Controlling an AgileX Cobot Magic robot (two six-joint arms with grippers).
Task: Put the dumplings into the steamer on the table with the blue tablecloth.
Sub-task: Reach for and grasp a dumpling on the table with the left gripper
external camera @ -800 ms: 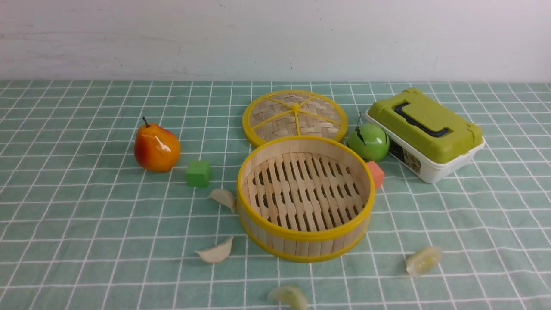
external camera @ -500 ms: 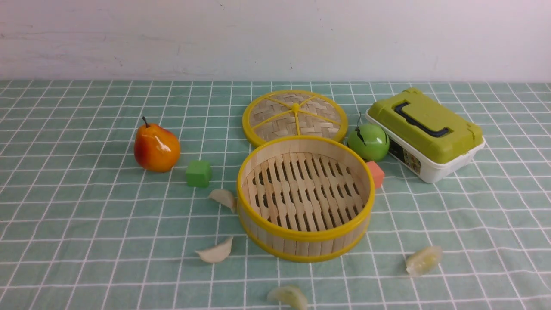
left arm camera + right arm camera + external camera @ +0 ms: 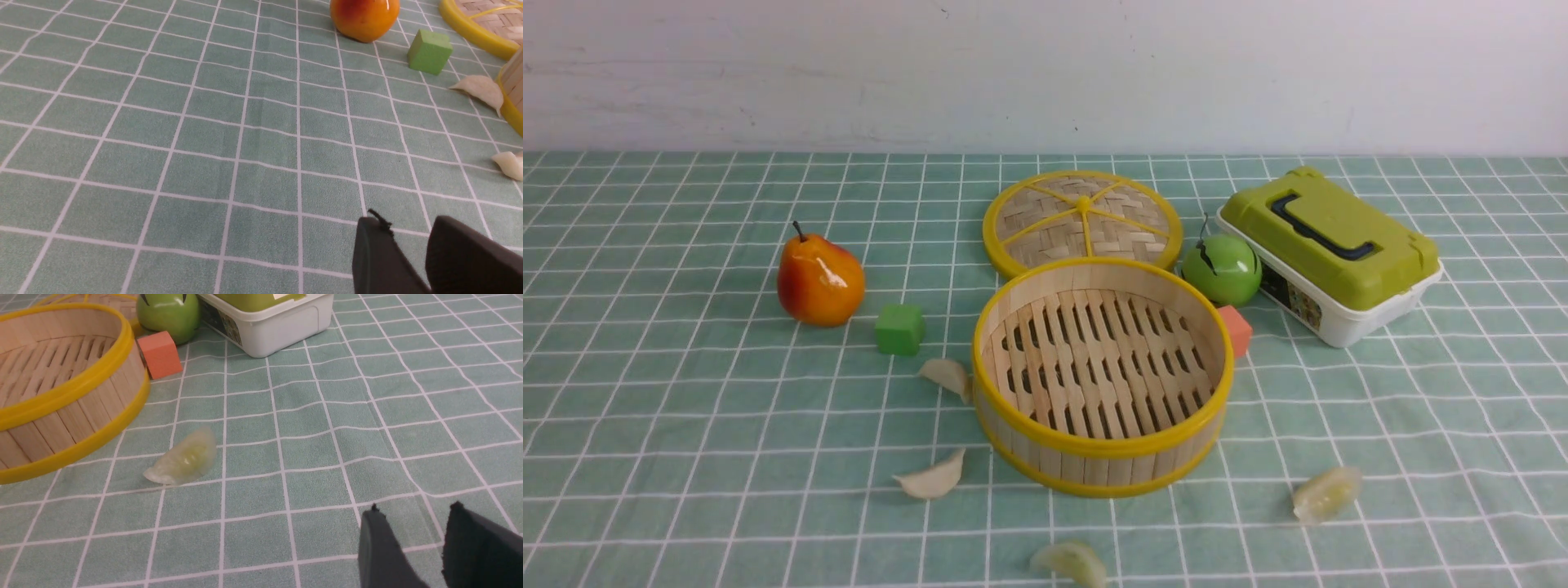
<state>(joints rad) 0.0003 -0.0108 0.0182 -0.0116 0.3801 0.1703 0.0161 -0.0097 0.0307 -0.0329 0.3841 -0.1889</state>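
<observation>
left claw (image 3: 408,232): two dark fingers (image 3: 374,257) standing apart with nothing between them, low over the blue tablecloth (image 3: 204,143). this is a pale teal-green fabric with a thin white grid, slightly wrinkled, and it covers the desk (image 3: 645,408). right claw (image 3: 414,522): likewise parted and empty above the cloth.

nearest the right claw lies the right dumpling (image 3: 184,459), a translucent yellowish crescent on the cloth, near the steamer's outer wall but apart from it. toward the left claw's side lie two paler cream ones with pleated edges. the upper-left dumpling (image 3: 947,376) sits close against the steamer's left wall; contact cannot be told. the lower-left dumpling (image 3: 931,478) lies nearer the robot. the front dumpling (image 3: 1074,563) is cut by the front view's lower edge. all four are outside the steamer.

steamer (image 3: 1094,465): round and shallow, mid-desk, with an upright wooden-slat wall, a slotted slat base and yellow rims.

surroundings: a woven lid (image 3: 1082,216) lies flat behind the steamer. a pear (image 3: 819,282) and a green cube (image 3: 899,329) stand to its left. an orange cube (image 3: 1237,329), a green apple (image 3: 1221,269) and a white box (image 3: 1327,257) with an olive lid stand to its right. a label on the box's side is too small to read.
</observation>
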